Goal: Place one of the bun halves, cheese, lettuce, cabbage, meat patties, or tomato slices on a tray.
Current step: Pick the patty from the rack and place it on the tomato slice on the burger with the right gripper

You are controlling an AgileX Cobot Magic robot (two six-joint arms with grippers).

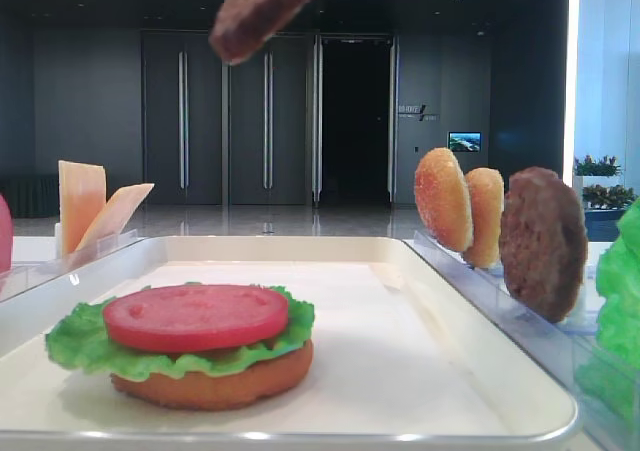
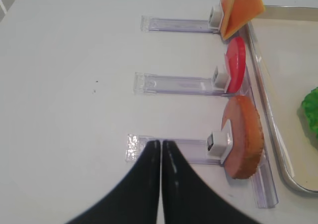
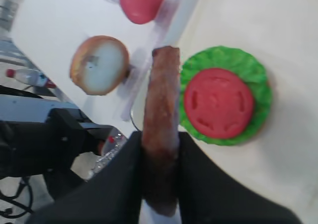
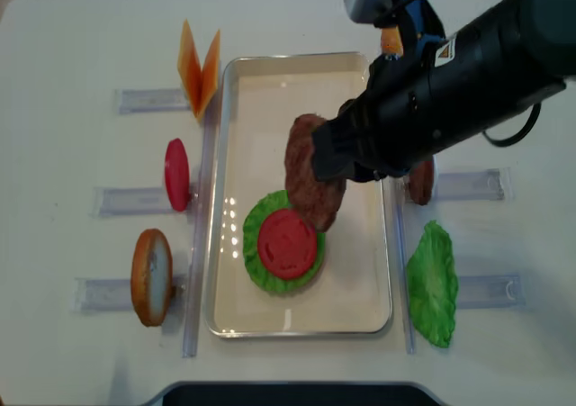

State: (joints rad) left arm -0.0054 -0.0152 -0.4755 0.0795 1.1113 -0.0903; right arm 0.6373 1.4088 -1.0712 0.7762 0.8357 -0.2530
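My right gripper [image 4: 337, 167] is shut on a brown meat patty [image 4: 310, 183], gripping it edge-on [image 3: 160, 100] in the air over the cream-white tray [image 4: 270, 100]. On the tray lies a stack: a bun half [image 1: 215, 386] at the bottom, green lettuce [image 4: 256, 262] over it and a red tomato slice [image 4: 286, 242] on top. The held patty hangs well above and a little to one side of that stack. My left gripper [image 2: 161, 144] is shut with nothing in it, over the table left of the tray, near a clear rack holding a bun half [image 2: 243, 144].
Clear racks line both sides of the tray. On the left stand cheese slices [image 4: 198, 64], a tomato slice [image 4: 177, 174] and a bun half [image 4: 151, 276]. On the right stand two bun halves [image 1: 443, 199], another patty [image 1: 543, 243] and a lettuce leaf [image 4: 434, 284].
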